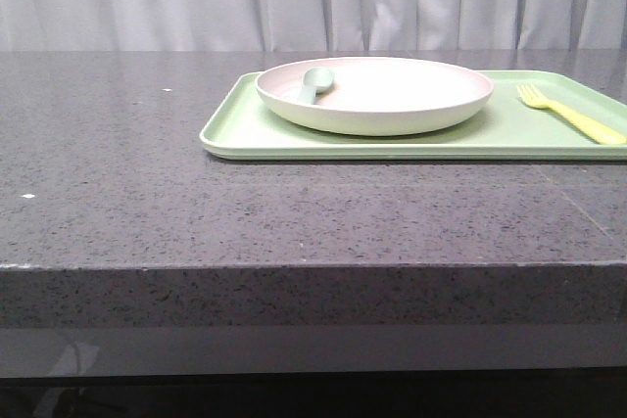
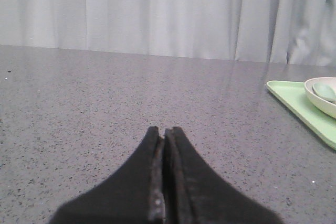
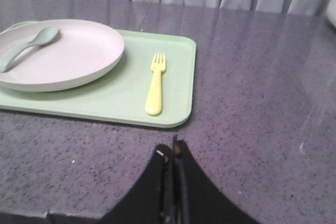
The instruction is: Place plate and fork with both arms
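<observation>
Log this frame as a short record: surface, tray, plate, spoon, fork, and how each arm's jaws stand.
surface: dark grey speckled stone table
tray: rectangular light green tray, lying flat on the table
plate: large round pinkish-cream plate, on the tray
spoon: grey-green spoon, lying in the plate
fork: small pale yellow plastic fork, on the tray beside the plate, not touching it
left gripper: jaws shut, empty, above bare table
right gripper: jaws shut, empty, short of the tray

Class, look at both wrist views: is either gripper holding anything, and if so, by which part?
Nothing is held. The left gripper and right gripper are both shut on nothing, above bare table.
</observation>
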Controlling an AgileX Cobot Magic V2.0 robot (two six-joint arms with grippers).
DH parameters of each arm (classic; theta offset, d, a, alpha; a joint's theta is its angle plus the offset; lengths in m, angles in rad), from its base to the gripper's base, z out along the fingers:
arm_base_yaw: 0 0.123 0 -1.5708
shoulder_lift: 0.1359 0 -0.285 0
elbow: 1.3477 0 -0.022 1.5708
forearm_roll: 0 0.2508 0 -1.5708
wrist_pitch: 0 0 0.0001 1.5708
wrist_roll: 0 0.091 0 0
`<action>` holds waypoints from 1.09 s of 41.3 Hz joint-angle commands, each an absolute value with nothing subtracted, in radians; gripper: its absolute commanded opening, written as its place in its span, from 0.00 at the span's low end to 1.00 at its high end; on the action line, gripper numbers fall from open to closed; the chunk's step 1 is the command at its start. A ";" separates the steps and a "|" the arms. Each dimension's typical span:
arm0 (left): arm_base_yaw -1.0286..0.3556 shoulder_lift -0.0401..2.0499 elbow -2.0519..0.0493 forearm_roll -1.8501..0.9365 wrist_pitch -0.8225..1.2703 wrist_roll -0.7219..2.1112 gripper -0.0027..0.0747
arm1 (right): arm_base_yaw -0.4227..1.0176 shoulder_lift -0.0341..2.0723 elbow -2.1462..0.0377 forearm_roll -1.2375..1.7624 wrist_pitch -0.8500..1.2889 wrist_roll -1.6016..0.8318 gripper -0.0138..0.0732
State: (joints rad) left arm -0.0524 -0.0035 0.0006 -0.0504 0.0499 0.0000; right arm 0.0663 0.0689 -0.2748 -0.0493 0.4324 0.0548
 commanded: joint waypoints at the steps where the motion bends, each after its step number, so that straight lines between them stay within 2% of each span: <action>1: -0.049 -0.029 0.012 -0.057 -0.037 -0.007 0.01 | 0.029 0.028 -0.176 -0.062 0.169 0.044 0.06; 11: -0.049 -0.029 0.012 -0.057 -0.037 -0.007 0.01 | 0.005 -0.023 0.024 0.000 -0.085 0.046 0.06; 45: -0.049 -0.029 0.012 -0.057 -0.037 -0.007 0.01 | 0.009 -0.029 0.022 0.045 -0.084 0.051 0.06</action>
State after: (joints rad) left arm -0.0524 -0.0035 0.0006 -0.0504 0.0499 0.0000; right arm 0.0113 -0.0090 0.0258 0.0438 0.0066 0.0548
